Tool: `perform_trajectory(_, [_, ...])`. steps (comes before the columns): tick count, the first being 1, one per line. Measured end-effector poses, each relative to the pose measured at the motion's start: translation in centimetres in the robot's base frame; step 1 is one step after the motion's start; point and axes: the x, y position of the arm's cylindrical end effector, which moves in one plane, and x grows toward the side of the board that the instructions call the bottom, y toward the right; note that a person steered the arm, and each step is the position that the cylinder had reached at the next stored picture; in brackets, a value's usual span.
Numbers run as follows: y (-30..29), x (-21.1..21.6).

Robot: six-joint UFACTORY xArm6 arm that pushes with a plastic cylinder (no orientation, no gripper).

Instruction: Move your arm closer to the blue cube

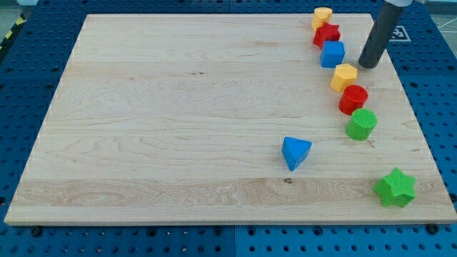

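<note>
Down by the view's bottom sits a green star, but my tip, a bare rod with nothing to open or close, is just right of the blue cube, up top, which looks small, hard and easy to slide, so I'd nudge its flat side

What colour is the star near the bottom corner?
Green. The star block shows in the camera view.
</note>
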Motion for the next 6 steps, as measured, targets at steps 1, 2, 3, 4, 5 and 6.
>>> perform_trajectory(1, [0.0,-0.1])
perform_trajectory(2, [-0.2,-0.3])
perform_trajectory(3, [-0.7,-0.3])
perform_trajectory(4, [-2.3,-0.6])
perform_trajectory(5, [-4.3,-2.2])
perform_trajectory(6, [-6.1,-3.1])
